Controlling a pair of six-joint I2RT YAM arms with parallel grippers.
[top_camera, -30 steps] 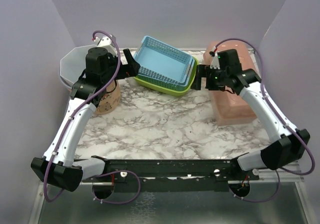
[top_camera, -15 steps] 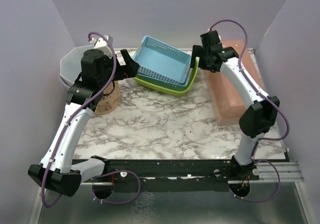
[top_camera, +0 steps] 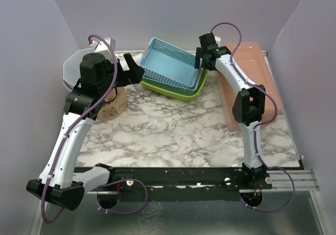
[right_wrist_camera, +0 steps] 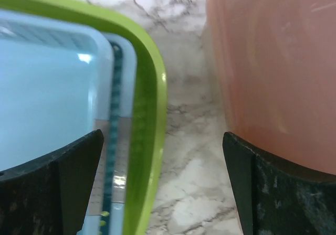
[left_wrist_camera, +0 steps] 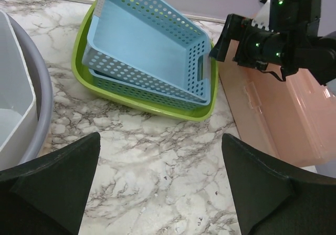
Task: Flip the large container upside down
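Observation:
The biggest container in view is a pink lidded box (top_camera: 262, 72) (left_wrist_camera: 273, 119) (right_wrist_camera: 278, 62), lying along the right side of the table. Beside it stands a green basket (top_camera: 173, 91) (left_wrist_camera: 147, 105) (right_wrist_camera: 149, 114) with tilted blue perforated baskets (top_camera: 170, 64) (left_wrist_camera: 147, 51) stacked inside. I cannot tell which one the task means. My right gripper (top_camera: 202, 59) (right_wrist_camera: 163, 134) hangs open over the gap between the green rim and the pink box, holding nothing. My left gripper (top_camera: 134, 70) (left_wrist_camera: 160, 138) is open and empty, just left of the basket stack and facing it.
A grey octagonal bowl (top_camera: 76, 70) (left_wrist_camera: 21, 104) with a white insert sits at the back left. A tan round pot (top_camera: 113, 106) stands under the left arm. Lilac walls close in the back and both sides. Marble tabletop (top_camera: 168, 130) lies in front of the baskets.
My right arm has swung from beside the pink box's left face back and down to the basket's right rim. My left gripper has shifted slightly left. Both stayed open.

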